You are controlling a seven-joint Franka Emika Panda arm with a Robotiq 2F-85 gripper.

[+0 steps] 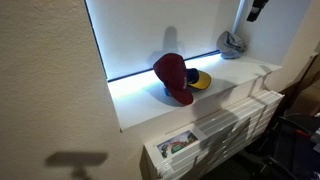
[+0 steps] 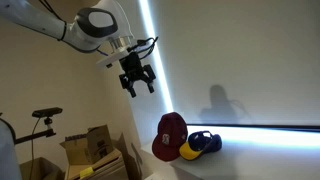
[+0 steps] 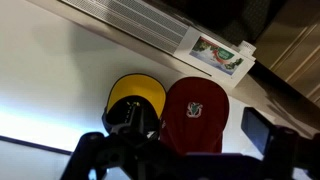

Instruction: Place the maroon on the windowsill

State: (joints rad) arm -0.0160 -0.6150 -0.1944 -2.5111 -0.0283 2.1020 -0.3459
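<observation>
Presently on the windowsill [image 1: 245, 72]: headwear, two confirmed pieces, and one unidentified grey item.

Item 1, maroon cap [image 1: 173, 78]: one. It is a dark red baseball cap with a rounded crown, and it rests on the sill against the lit window. It is tipped up on edge in both exterior views. A small pale emblem sits on the front panel in the wrist view [image 3: 198, 112] (too small to read; no brand can be made out).

Item 2, yellow and blue cap [image 1: 200, 81]: one. It lies touching the maroon cap on the sill. The wrist view shows a yellow brim and a dark crown. No lettering is legible.

Item 3, grey rounded item [image 1: 233, 44]: one. It sits at the far end of the sill, well apart from the two caps (its kind cannot be told).

Item 4, printed card [image 3: 215, 53]: one. It lies on top of the white radiator [image 1: 235, 118] below the sill. It carries a colour picture with green, and any text is unreadable.

Item 5, cardboard boxes [image 2: 90, 148]: a stack on the floor (the number is unclear).

Tool, Robotiq gripper [image 2: 137, 80]: one. It hangs in the air above the caps and well clear of them. Its fingers are spread wide and it holds nothing.
</observation>
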